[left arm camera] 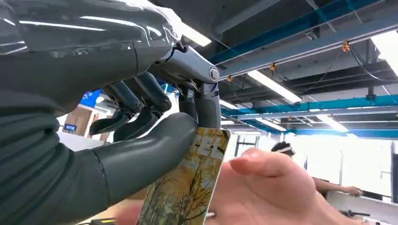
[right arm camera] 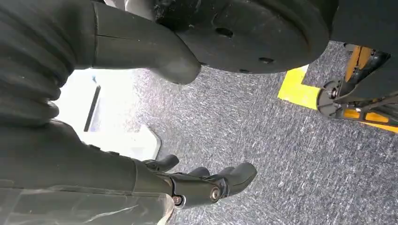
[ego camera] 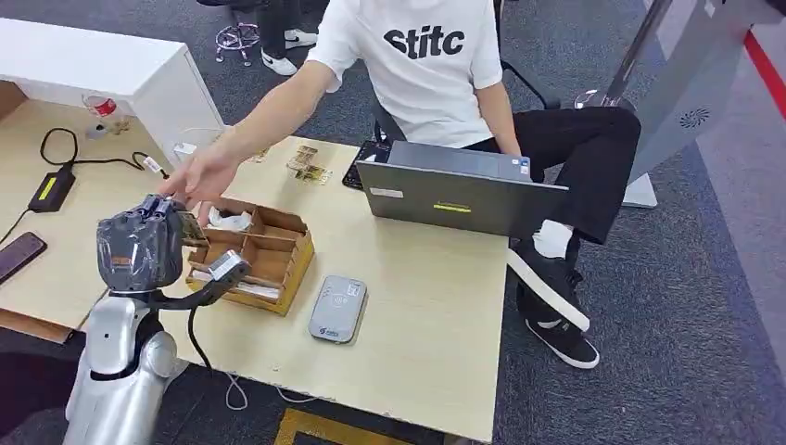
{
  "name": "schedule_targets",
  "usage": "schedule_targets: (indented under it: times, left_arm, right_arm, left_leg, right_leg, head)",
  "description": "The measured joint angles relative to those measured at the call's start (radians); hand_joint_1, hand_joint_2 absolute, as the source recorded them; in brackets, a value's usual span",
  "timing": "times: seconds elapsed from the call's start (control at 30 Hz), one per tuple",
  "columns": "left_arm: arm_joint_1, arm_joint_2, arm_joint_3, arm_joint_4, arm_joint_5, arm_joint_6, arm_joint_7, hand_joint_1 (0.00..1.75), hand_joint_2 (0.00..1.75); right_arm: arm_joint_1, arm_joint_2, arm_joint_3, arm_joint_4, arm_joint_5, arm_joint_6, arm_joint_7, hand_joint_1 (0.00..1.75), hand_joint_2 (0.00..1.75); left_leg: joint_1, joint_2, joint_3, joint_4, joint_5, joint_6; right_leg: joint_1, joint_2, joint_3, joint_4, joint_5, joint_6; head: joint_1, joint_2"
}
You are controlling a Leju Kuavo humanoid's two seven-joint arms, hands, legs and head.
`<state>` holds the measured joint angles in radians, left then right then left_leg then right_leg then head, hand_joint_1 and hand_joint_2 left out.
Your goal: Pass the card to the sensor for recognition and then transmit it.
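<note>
Left wrist view — card [left arm camera: 187, 187] upright, long axis vertical, pinched in left robot hand [left arm camera: 155, 126] beside person's palm [left arm camera: 267, 192].

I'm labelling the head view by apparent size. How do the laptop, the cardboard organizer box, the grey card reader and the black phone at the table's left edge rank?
1. laptop
2. cardboard organizer box, partly hidden by the left hand
3. card reader
4. phone, cropped by the picture's edge, so its rank below the reader is unsure.

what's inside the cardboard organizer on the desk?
The cardboard organizer holds something white in a far compartment and along the near side; the others look empty. The left hand covers its near-left corner, so anything there is hidden.
</note>
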<state>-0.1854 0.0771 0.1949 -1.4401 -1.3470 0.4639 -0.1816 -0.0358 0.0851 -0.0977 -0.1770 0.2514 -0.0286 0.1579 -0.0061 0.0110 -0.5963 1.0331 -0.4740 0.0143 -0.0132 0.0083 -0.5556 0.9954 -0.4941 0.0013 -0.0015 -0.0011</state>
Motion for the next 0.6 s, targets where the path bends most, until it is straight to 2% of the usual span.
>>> schedule_targets:
  times: [0.47, 0.5, 0.53, 0.6]
  left_arm:
    - [0.015, 0.000, 0.000, -0.010, 0.004, 0.000, 0.000, 1.75, 1.75]
    - [0.018, 0.000, 0.000, -0.010, 0.004, 0.000, 0.000, 1.17, 1.75]
    - [0.021, 0.000, 0.000, -0.011, 0.004, 0.000, 0.000, 0.00, 1.75]
    - [0.027, -0.001, 0.000, -0.014, 0.007, -0.002, 0.000, 0.00, 1.75]
  right_arm:
    - [0.000, 0.000, -0.004, 0.000, 0.004, 0.000, 0.000, 0.00, 1.75]
    - [0.000, 0.000, -0.004, 0.000, 0.004, 0.000, 0.000, 0.00, 1.75]
    - [0.000, 0.000, -0.004, 0.000, 0.004, 0.000, 0.000, 0.00, 1.75]
    - [0.000, 0.000, -0.005, 0.000, 0.007, 0.000, 0.000, 0.00, 1.75]
  left_leg:
    - [0.000, 0.000, 0.000, 0.000, 0.000, 0.000]
    - [0.000, 0.000, 0.000, 0.000, 0.000, 0.000]
    - [0.000, 0.000, 0.000, 0.000, 0.000, 0.000]
    - [0.000, 0.000, 0.000, 0.000, 0.000, 0.000]
  right_leg:
    - [0.000, 0.000, 0.000, 0.000, 0.000, 0.000]
    - [0.000, 0.000, 0.000, 0.000, 0.000, 0.000]
    - [0.000, 0.000, 0.000, 0.000, 0.000, 0.000]
    - [0.000, 0.000, 0.000, 0.000, 0.000, 0.000]
  head:
    - [0.000, 0.000]
    - [0.000, 0.000]
    - [0.000, 0.000]
    - [0.000, 0.000]
